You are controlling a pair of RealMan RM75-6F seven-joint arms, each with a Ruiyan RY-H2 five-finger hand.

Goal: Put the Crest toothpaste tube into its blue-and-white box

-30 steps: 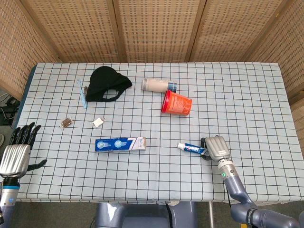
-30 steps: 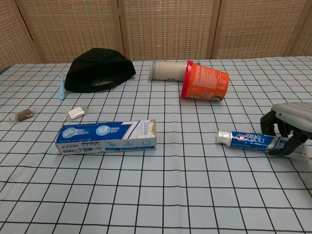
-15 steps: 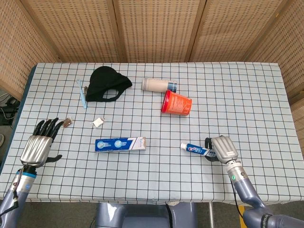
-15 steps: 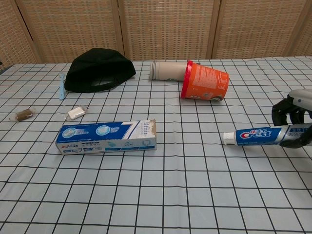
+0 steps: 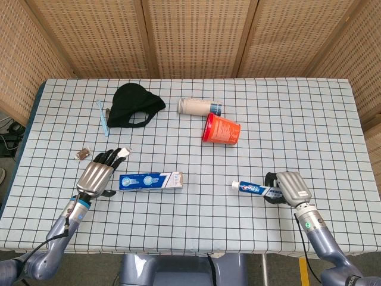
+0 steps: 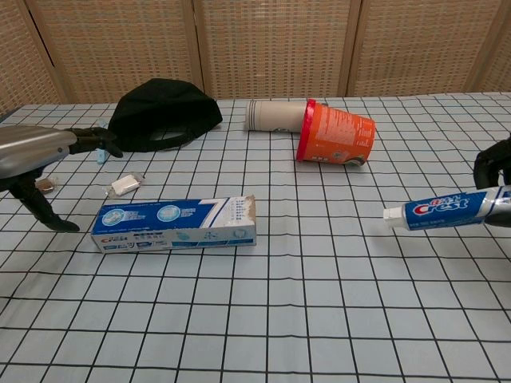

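The right hand is holding the Crest toothpaste tube by its tail end, fingers wrapped round it, and the tube is pointing its white cap toward the robot's left, tilted slightly and appearing lifted off the table in the chest view. The tube is showing a blue body with red and white lettering. Well to the left of that hand, the blue-and-white box is lying flat on its long side, its flapped end facing the tube. The left hand is hovering just beside the box's far end with fingers spread and nothing in them. Between the cap and the box's flapped end, bare checked cloth is lying open. Beyond that stretch, an orange cup and a beige cylinder are lying on their sides, and a black cap is sitting farther left.
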